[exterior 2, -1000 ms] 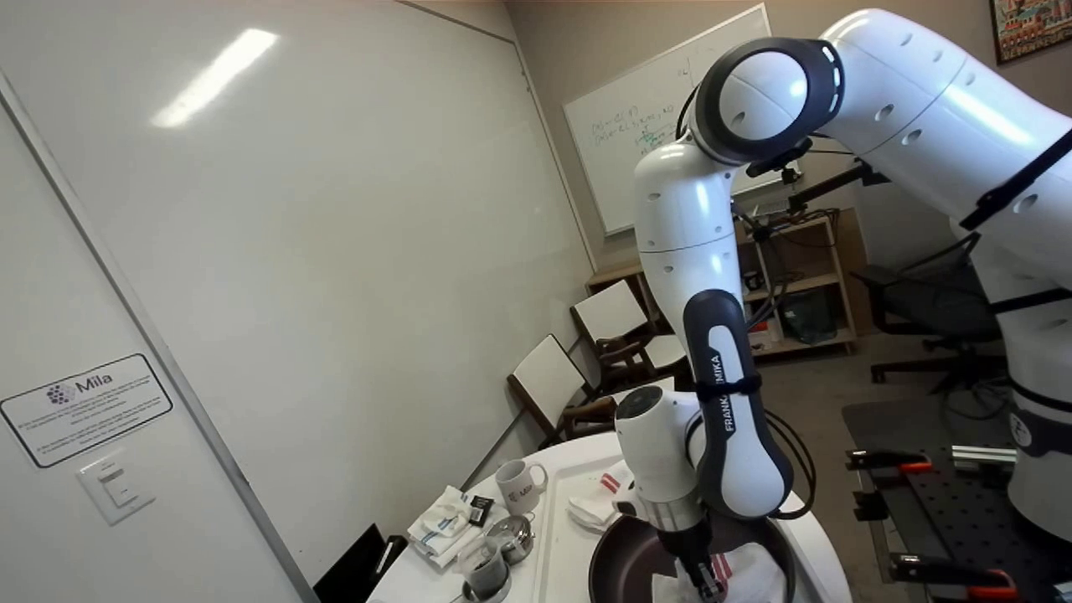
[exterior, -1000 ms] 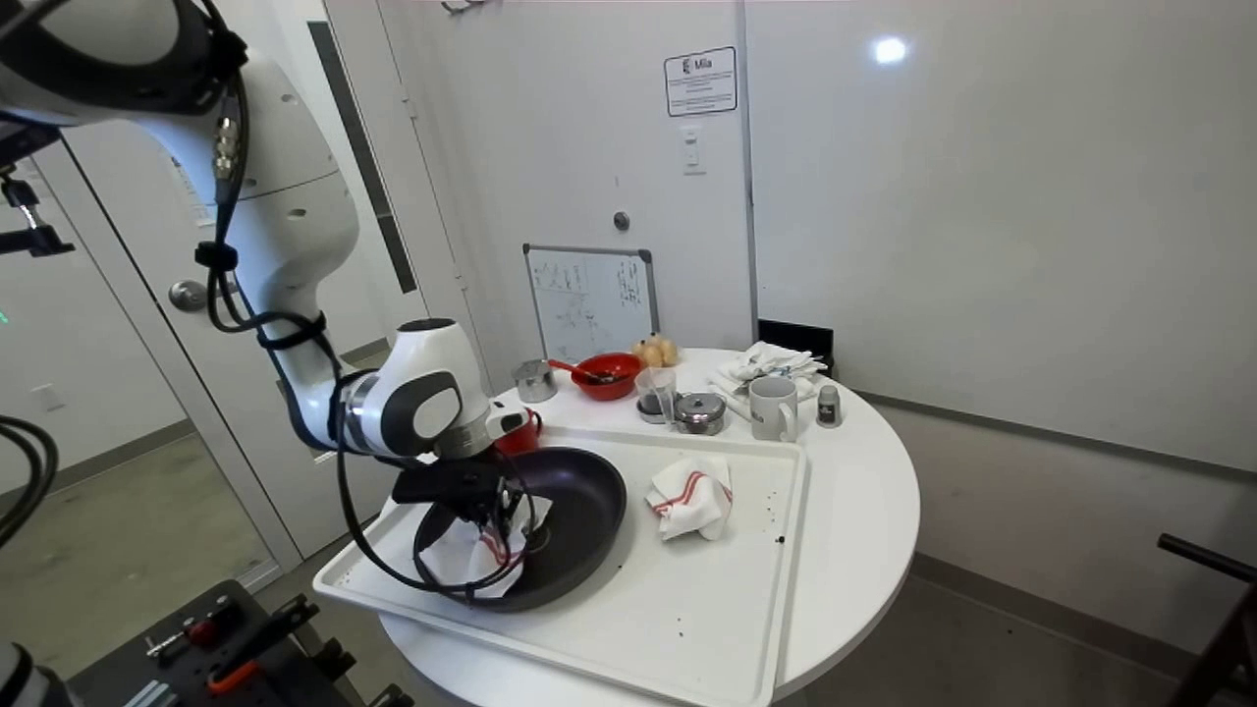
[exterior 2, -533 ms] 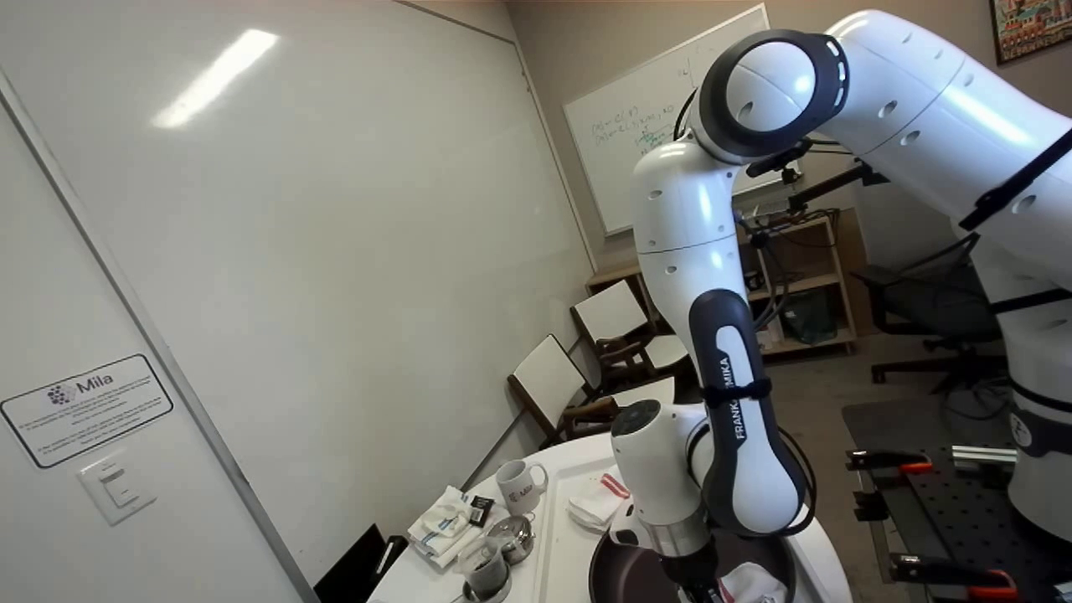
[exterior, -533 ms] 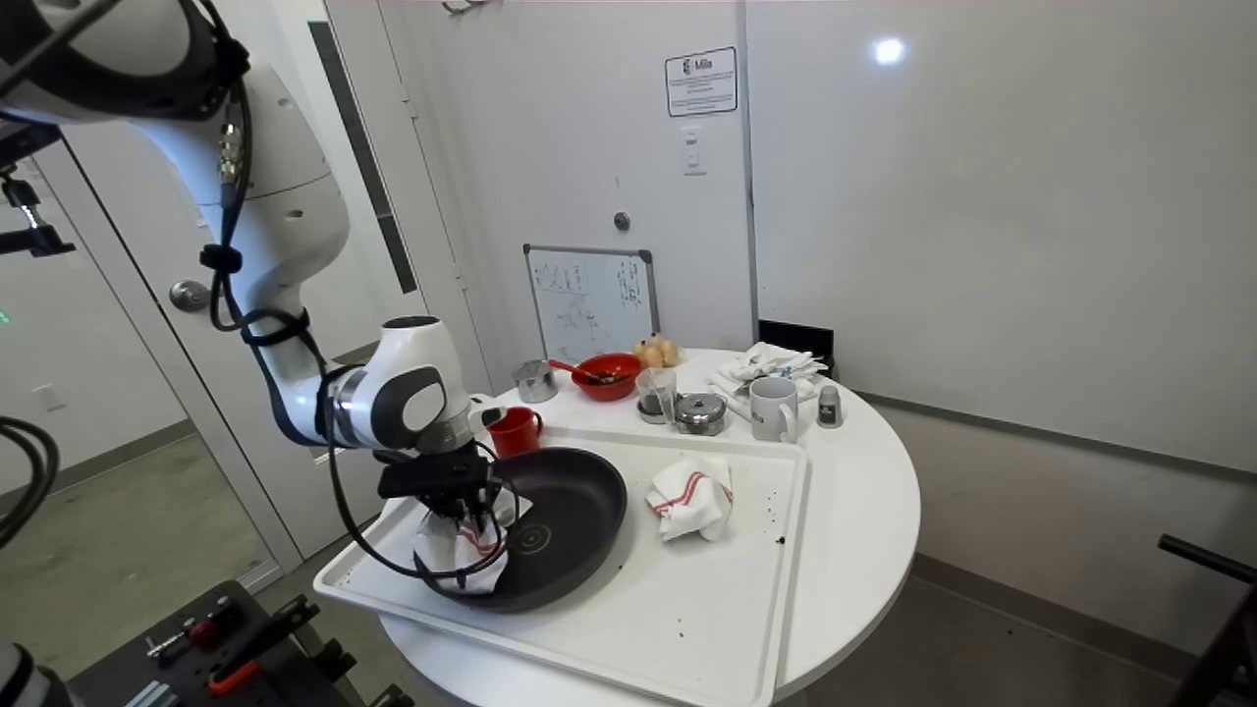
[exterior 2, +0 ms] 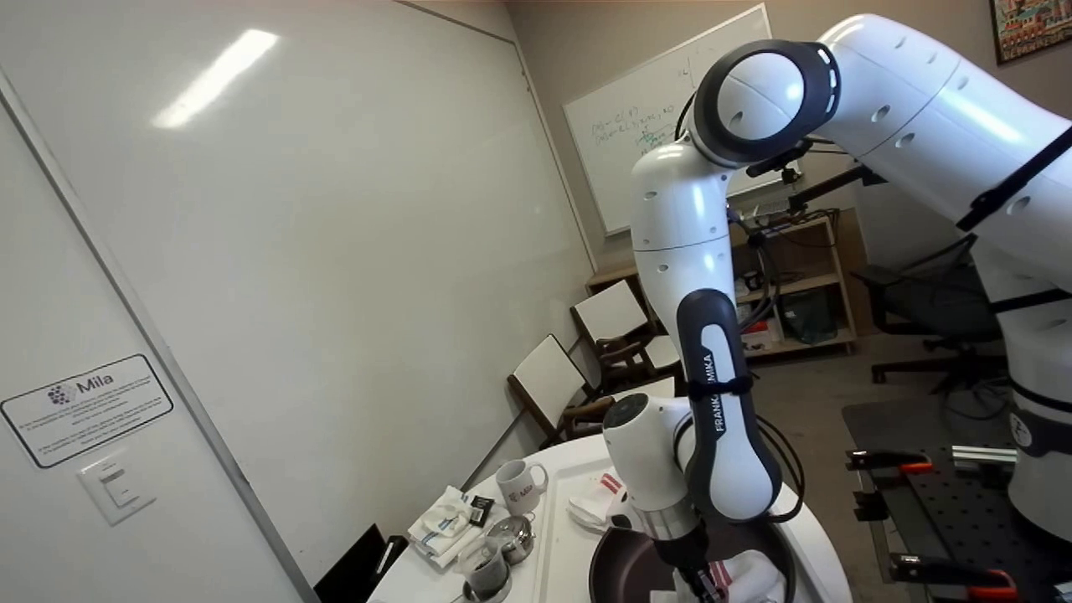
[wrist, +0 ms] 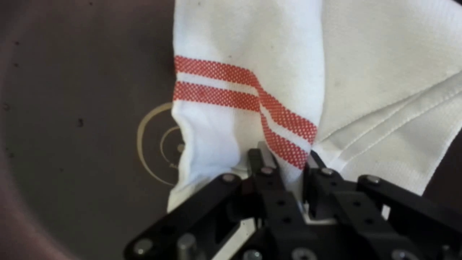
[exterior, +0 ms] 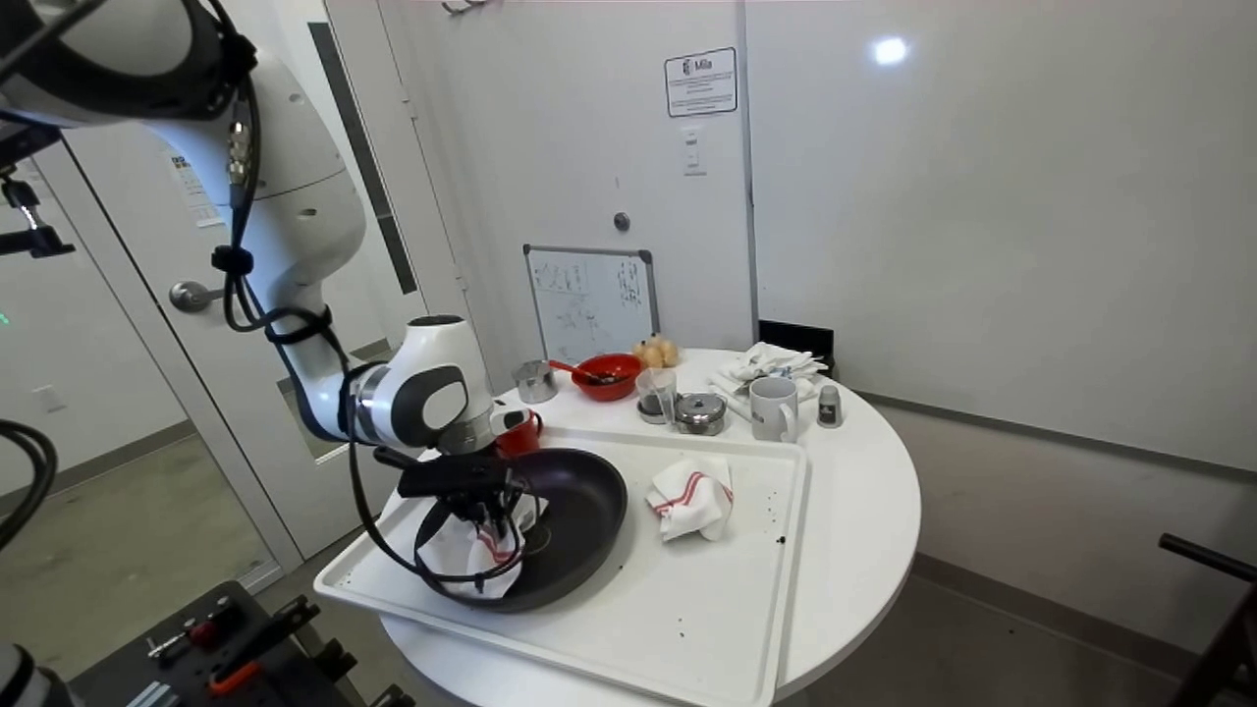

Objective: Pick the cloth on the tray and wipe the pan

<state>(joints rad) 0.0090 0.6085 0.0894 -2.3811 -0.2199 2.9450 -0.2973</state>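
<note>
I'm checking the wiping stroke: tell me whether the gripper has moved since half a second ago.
Yes: in an exterior view the gripper moved rightward, nearer the center of the pan, which stayed put.

Counter (exterior: 854,520), one, white, with a rounded edge. It carried one large white tray (exterior: 727,589), flat and low-rimmed; one corner jutted past the edge. Beyond the tray in an exterior view stood one metal cup (exterior: 535,383), one red bowl (exterior: 602,391) with tan onions (exterior: 656,351) just behind it, one lidded metal pot (exterior: 700,416), one white mug (exterior: 769,410) and, near the mug, one small grey-topped bottle (exterior: 829,407); white cloths (exterior: 774,361) lay heaped behind the mug.
</note>
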